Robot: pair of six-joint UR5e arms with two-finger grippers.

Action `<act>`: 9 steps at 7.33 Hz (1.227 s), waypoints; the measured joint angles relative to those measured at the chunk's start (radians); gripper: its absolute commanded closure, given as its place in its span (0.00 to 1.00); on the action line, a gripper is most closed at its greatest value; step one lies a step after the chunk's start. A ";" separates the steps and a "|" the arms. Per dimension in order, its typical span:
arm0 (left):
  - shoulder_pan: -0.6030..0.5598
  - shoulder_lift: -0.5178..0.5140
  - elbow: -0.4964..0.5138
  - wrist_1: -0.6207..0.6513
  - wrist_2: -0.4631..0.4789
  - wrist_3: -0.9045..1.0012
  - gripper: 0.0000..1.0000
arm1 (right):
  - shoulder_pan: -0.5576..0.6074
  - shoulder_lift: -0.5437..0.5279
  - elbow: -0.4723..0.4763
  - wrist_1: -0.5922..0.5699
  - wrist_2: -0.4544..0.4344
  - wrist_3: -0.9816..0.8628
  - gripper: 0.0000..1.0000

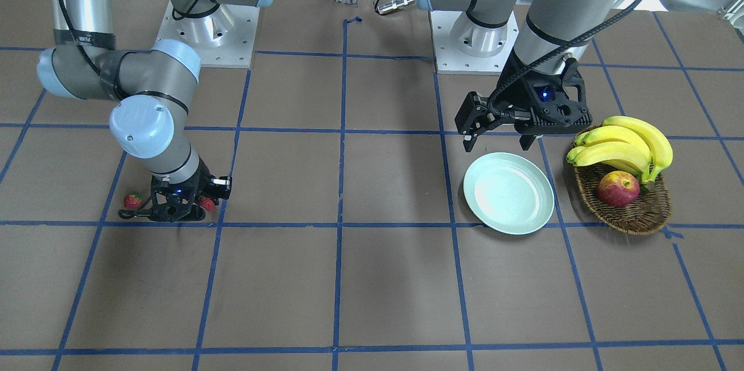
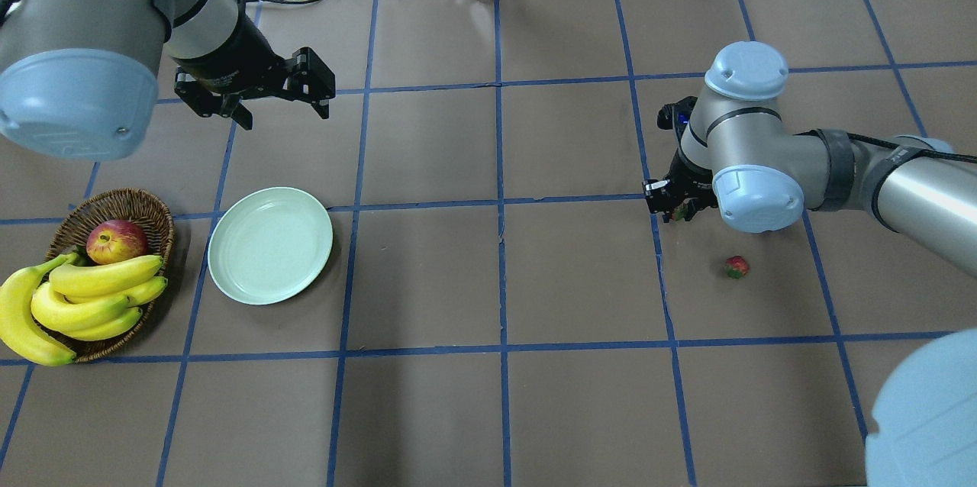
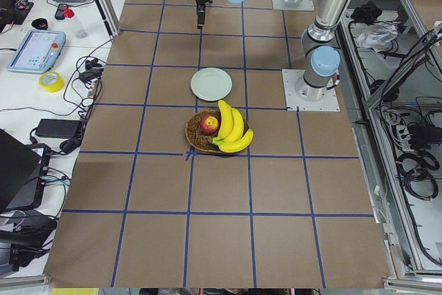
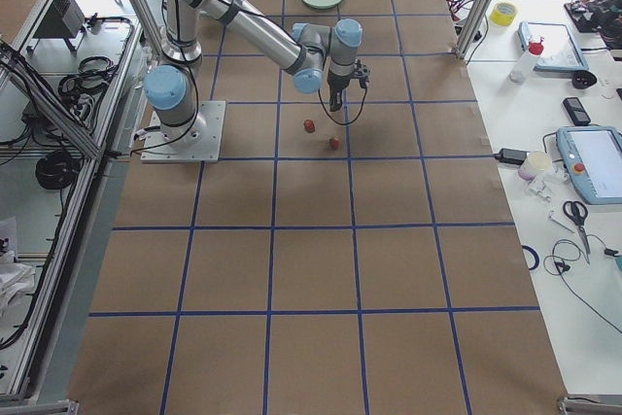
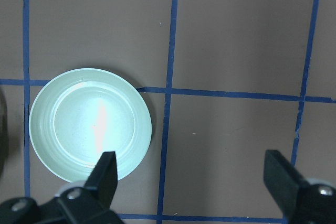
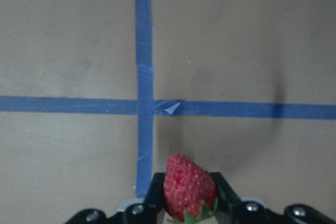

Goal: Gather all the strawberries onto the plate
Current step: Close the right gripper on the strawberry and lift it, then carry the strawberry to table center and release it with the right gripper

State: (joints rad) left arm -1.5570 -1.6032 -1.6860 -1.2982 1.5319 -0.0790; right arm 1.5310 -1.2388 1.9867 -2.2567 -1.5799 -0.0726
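Presently, the entries read as follows.

1. Fingers (image 6: 156, 195) of the right gripper (image 6: 189, 196): closed on the held strawberry (image 6: 188, 181), which is pinched at its cap end with the red tip pointing forward. It is low over the table (image 6: 247, 45), near a crossing of blue tape (image 6: 144, 77). Whether it has cleared the surface cannot be told.
2. Second strawberry (image 4: 309, 126) and third strawberry (image 4: 333, 143): both are loose on the table, near the right gripper and apart from each other.
3. Plate (image 2: 270, 246): nothing is seen in it. It is well apart from all three berries, on the left arm's side, just beside the basket (image 2: 149, 204) of bananas and an apple.
4. Left gripper (image 5: 194, 182): jaws spread wide, nothing held, hovering near the plate.

Step judged in hand: the first of three pickups, with the grasp made. Next called for: a lift, a long carry across the table to the plate, and a low release inside the rim.
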 measured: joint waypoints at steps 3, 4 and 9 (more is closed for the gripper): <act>0.007 0.000 0.005 0.000 -0.001 0.001 0.00 | 0.167 0.007 -0.020 -0.009 0.057 0.292 0.81; 0.009 -0.001 0.007 0.000 -0.001 0.002 0.00 | 0.221 0.016 -0.036 -0.012 0.081 0.398 0.80; 0.011 0.003 0.004 -0.009 0.005 0.037 0.00 | 0.438 0.192 -0.263 -0.016 0.105 0.771 0.47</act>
State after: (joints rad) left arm -1.5462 -1.6003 -1.6819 -1.3070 1.5373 -0.0418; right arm 1.9691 -1.0466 1.7238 -2.2727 -1.4747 0.6986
